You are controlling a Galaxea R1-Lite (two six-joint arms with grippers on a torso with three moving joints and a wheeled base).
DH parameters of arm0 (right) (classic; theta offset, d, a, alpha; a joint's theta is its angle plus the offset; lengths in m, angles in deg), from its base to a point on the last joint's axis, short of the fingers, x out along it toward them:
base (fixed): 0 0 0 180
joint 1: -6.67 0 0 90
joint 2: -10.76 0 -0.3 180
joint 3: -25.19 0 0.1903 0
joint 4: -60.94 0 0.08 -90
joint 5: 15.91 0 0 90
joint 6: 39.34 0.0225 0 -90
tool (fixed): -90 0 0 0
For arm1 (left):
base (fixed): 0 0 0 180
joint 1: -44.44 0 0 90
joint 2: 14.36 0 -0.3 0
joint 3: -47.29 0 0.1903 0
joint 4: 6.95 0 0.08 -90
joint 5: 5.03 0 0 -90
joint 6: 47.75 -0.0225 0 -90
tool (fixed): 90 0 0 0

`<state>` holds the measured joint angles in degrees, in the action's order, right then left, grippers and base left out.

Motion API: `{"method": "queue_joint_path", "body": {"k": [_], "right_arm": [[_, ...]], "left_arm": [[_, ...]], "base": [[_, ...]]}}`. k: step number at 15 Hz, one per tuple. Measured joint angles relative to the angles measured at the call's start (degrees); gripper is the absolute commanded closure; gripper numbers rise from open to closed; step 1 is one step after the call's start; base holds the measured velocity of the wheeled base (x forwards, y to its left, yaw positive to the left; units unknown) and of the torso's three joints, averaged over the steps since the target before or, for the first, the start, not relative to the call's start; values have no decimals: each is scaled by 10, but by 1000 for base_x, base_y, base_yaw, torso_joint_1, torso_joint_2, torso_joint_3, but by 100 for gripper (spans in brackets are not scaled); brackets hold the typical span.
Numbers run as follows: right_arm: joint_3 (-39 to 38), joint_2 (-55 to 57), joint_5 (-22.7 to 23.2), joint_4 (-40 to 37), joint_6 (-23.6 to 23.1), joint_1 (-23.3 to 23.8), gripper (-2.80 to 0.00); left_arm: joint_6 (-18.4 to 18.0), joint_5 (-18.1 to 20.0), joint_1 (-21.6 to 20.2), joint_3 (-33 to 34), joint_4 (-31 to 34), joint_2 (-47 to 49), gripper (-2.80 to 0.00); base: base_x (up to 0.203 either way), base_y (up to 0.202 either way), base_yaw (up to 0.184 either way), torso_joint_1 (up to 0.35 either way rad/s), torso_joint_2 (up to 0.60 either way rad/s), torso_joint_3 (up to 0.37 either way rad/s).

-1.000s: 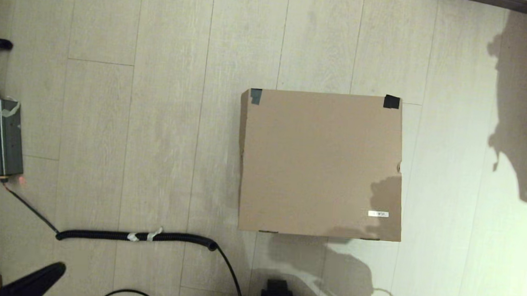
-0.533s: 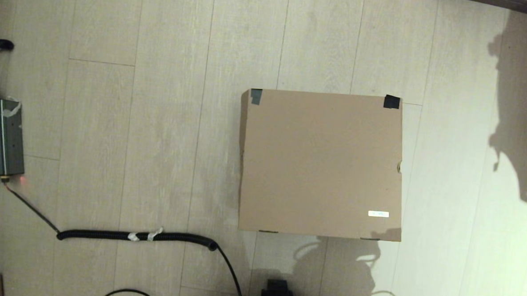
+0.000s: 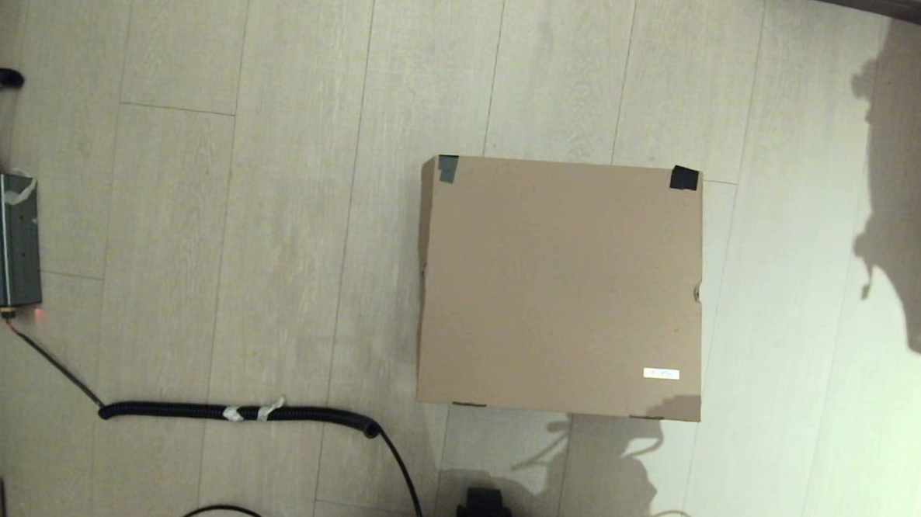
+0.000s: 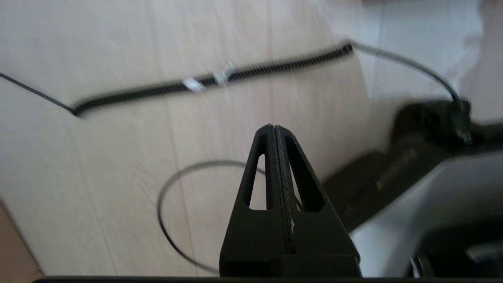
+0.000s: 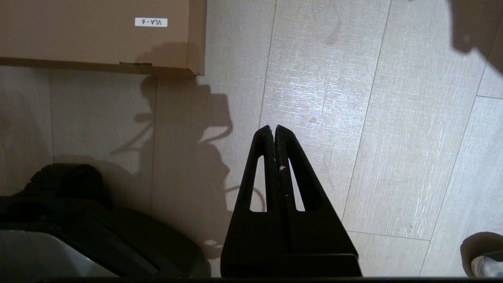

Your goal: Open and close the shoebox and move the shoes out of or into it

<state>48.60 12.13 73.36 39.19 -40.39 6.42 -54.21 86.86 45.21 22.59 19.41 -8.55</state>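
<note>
The box sits shut on the floor, ahead and toward the robot's left of the right claw, whose fingers are pressed together over bare boards. No shoes show. The left claw, also pressed together, hangs over the coiled cable, so I judge the right arm nearer the lid's front edge.

the right gripper, fingers pressed together, hangs over the floor near the shoebox corner.
</note>
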Motion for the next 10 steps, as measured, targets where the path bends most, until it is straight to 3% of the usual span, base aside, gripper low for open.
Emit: {"method": "queue_joint_path", "body": {"k": [2,5,10], "right_arm": [[0,-9,-5,1,26,1,0],[0,-14,-18,2,47,1,0],[0,-16,-21,5,71,1,0]], "left_arm": [[10,-8,-6,3,-8,-34,0],[64,-19,-8,7,-17,-52,0],[67,-20,-9,7,-18,-59,0]], "base": [[0,0,0,0,0,0],[0,0,0,0,0,0],[0,0,0,0,0,0]]}}
